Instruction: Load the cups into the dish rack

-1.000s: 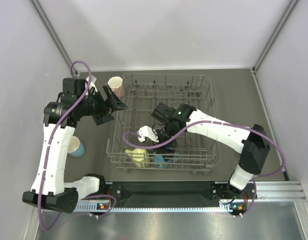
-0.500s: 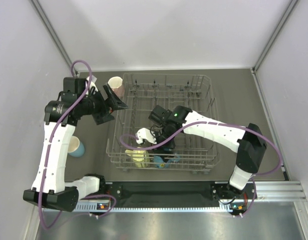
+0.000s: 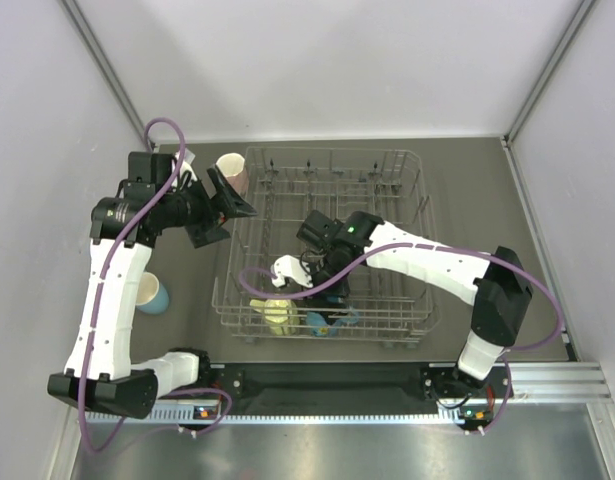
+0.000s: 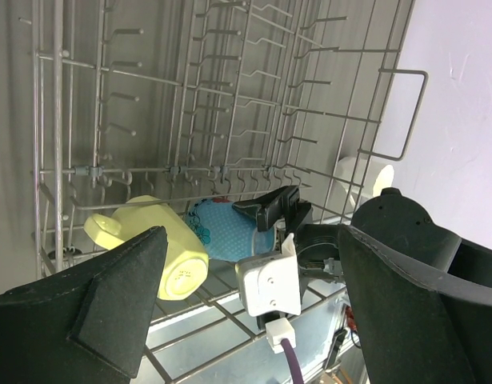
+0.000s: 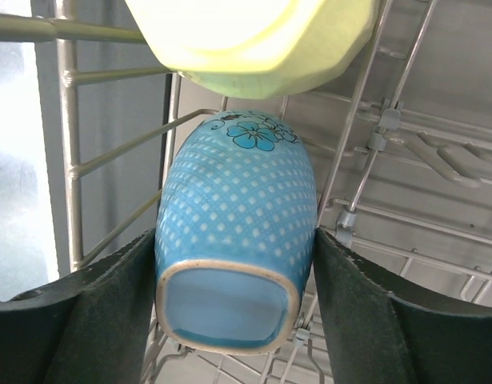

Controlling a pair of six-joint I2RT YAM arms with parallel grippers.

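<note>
Along the near edge of the grey wire dish rack (image 3: 337,152), left of its middle, the right gripper (image 5: 234,240) holds the blue mug (image 5: 234,192), with one black finger pressed to each flank. The mug is glazed ceramic. Its outside is covered in a grid of small white dots, and a blue flower outlined in black is printed near its far end. It lies on its side among the wires, with its long axis running straight away from the right wrist view. A cream-edged, rounded-square end faces that view, and I cannot tell whether it is the mouth or the base. The flowered end points at the yellow mug (image 5: 254,36).

The yellow mug is smooth and faceted. It also lies on its side in the rack, just beyond the blue one, with its handle on the side away from it.

The left gripper (image 4: 254,230) hangs over the rack's left side, jaws spread wide.

The pink mug (image 3: 232,170) stands upright, mouth up, just outside the rack's far-left corner. The light blue mug (image 3: 152,293) stands upright on the dark matte table (image 3: 467,180), left of the rack. The rack is thin metal rod, with rows of upright tines and a looped end handle.
</note>
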